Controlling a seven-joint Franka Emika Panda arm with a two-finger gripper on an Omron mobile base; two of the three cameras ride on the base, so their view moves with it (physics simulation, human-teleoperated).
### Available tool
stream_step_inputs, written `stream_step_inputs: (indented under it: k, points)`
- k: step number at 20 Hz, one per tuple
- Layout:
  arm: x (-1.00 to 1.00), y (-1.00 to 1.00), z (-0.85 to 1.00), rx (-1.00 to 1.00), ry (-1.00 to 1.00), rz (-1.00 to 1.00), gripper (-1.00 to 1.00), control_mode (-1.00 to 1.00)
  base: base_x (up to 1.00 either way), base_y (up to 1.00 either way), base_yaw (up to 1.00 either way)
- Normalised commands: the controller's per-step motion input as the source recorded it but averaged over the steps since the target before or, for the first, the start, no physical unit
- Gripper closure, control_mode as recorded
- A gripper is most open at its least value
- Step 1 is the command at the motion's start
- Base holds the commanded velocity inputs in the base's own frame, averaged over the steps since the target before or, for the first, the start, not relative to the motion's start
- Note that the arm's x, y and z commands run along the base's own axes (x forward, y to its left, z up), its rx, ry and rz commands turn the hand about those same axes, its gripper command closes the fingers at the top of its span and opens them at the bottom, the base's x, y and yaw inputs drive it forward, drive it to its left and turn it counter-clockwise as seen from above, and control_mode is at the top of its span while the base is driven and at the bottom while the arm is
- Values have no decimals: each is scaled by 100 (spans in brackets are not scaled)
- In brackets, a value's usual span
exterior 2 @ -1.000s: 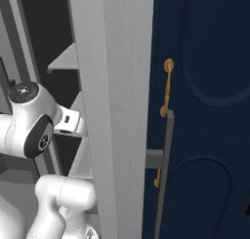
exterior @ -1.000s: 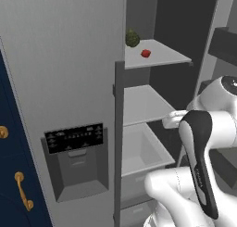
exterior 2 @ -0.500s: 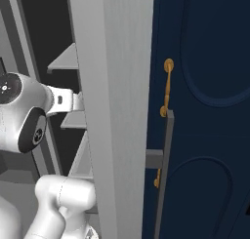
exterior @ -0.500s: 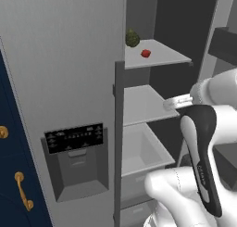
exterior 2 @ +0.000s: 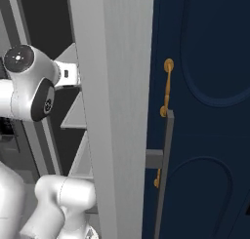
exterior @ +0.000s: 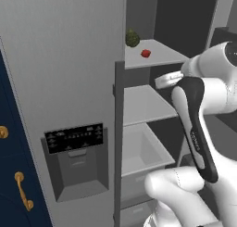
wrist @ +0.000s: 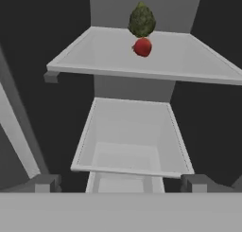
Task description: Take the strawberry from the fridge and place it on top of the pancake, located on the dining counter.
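Arm: white with dark joints; in the left base view it rises from the lower right, and its forearm points into the open fridge at the level between the top two shelves.
Hand (wrist: 120, 183): in the hand view the two dark finger tips (wrist: 45, 182) stand well apart at the bottom corners, with nothing between them; the hand faces the fridge interior, short of the shelves.
Fridge door (exterior: 65, 82): light grey, shut on the left in the left base view; it carries a black dispenser panel (exterior: 74, 138) with a recess below. In the right base view a grey door panel stands edge-on beside the navy cabinet (exterior 2: 205, 111), a dark bar handle (exterior 2: 163, 174) on its edge.
Middle shelf: pale flat board in the middle of the hand view, below the upper shelf.
Fridge (exterior: 139, 105): open on the right side, dark inside, with pale shelves.
Upper shelf (wrist: 94, 60): pale flat board above the middle shelf; it bears both fruits.
Strawberry (wrist: 142, 47): small, bright red, resting on the upper shelf near its middle, just in front of the green ball; in the left base view (exterior: 145, 53) it lies to the right of that ball.
Green ball (wrist: 141, 20): dark, bumpy, larger than the strawberry, standing at the back of the same shelf; whether the two touch cannot be told.
Navy cabinet: gold handles (exterior 2: 167, 87) on its blue fronts, flanking the fridge.
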Motion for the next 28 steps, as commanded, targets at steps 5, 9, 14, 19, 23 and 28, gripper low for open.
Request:
stream_step_inputs:
  k: [5, 9, 14, 19, 23, 28]
  points:
    - [65, 5, 17, 1, 3, 5, -100, -100, 0, 0, 0]
    - [64, 16, 12, 2, 0, 0, -100, -100, 0, 0, 0]
    - [61, 5, 19, 9, 1, 0, -100, -100, 0, 0, 0]
    - [45, 0, 27, 11, 5, 0, -100, -100, 0, 0, 0]
    - [47, 10, -3, 0, 2, 0, -100, -100, 0, 0, 0]
    - [49, -19, -2, 0, 0, 0, -100, -100, 0, 0, 0]
